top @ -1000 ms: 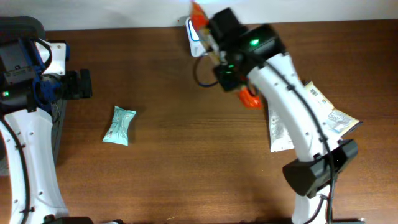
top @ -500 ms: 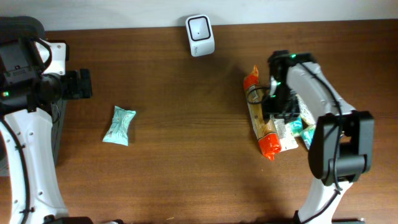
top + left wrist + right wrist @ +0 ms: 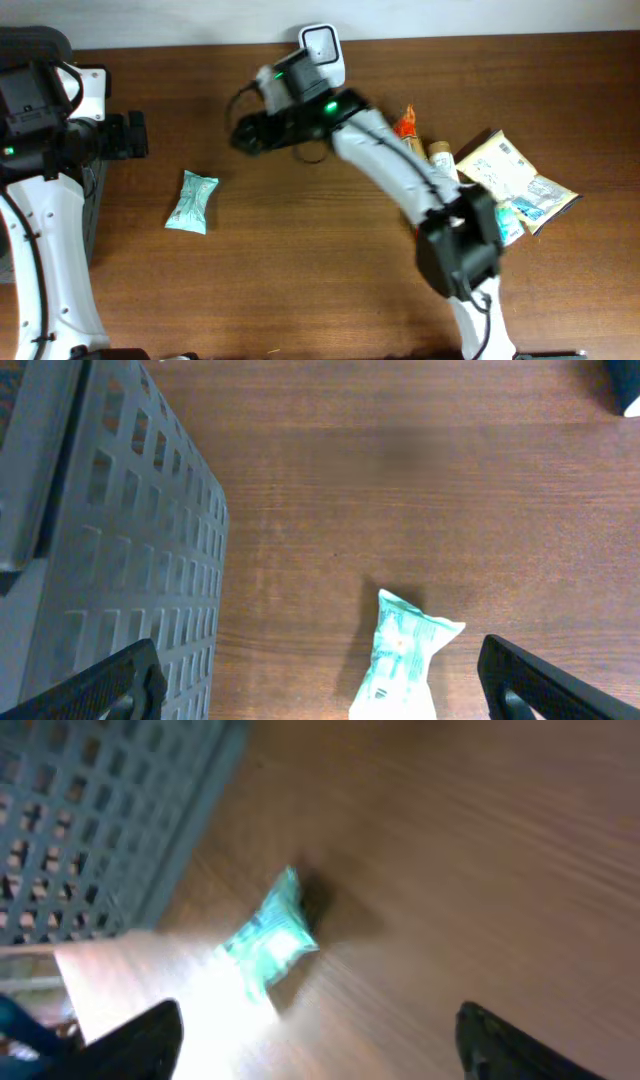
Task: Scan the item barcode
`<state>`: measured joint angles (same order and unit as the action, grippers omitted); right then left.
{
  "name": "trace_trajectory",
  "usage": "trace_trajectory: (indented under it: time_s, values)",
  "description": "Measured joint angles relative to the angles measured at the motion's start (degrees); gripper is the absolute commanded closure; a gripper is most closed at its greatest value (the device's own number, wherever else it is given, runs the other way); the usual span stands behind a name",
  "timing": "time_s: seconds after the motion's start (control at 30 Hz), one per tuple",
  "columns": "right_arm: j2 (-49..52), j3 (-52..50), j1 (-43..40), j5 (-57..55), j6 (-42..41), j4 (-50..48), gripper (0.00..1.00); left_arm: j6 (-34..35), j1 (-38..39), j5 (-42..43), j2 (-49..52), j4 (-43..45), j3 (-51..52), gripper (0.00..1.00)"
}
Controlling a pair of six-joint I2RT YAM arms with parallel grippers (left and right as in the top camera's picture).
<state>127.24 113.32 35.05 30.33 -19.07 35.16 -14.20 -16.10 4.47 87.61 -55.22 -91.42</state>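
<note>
While the white right arm [image 3: 400, 180] is reaching across the brown wooden desk [image 3: 300, 260], the right pincer [image 3: 240, 134] is hanging with its fingers spread and nothing between them. It is near the small teal plastic packet [image 3: 191, 202] but apart from it. This packet is lying flat on the desk, near the grey perforated plastic basket [image 3: 100, 560]. The left pincer [image 3: 318, 660] is also standing wide apart and empty, over the same packet. The white box-shaped barcode scanner [image 3: 322, 45] is sitting at the far edge of the desk. Several packages, one orange and yellow, the others white, cream and teal, are lying on the right side.
</note>
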Motion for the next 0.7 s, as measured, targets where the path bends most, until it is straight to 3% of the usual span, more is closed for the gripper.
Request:
trace_trajectory:
  time_s: [0.13, 0.3, 0.33, 0.47, 0.53, 0.7]
  values:
    - [11.9, 0.0, 7.3, 0.4, -1.0, -12.9, 0.17, 0.0, 0.0, 0.0, 0.0, 0.1, 0.0, 0.01]
    - [14.2, 0.0, 9.2, 0.4, -1.6, -18.5, 0.18, 0.0, 0.0, 0.0, 0.0, 0.1, 0.0, 0.01]
    - [15.6, 0.0, 9.3, 0.5, -2.2, -19.7, 0.35, 0.0, 0.0, 0.0, 0.0, 0.1, 0.0, 0.01]
    - [16.6, 0.0, 9.3, 1.3, -3.4, -19.9, 0.69, 0.0, 0.0, 0.0, 0.0, 0.1, 0.0, 0.01]
    - [16.6, 0.0, 9.4, 1.5, -3.3, -19.6, 0.93, 0.0, 0.0, 0.0, 0.0, 0.1, 0.0, 0.01]
    - [16.6, 0.4, 9.0, 3.2, -3.1, -11.4, 0.96, 0.0, 0.0, 0.0, 0.0, 0.1, 0.0, 0.01]
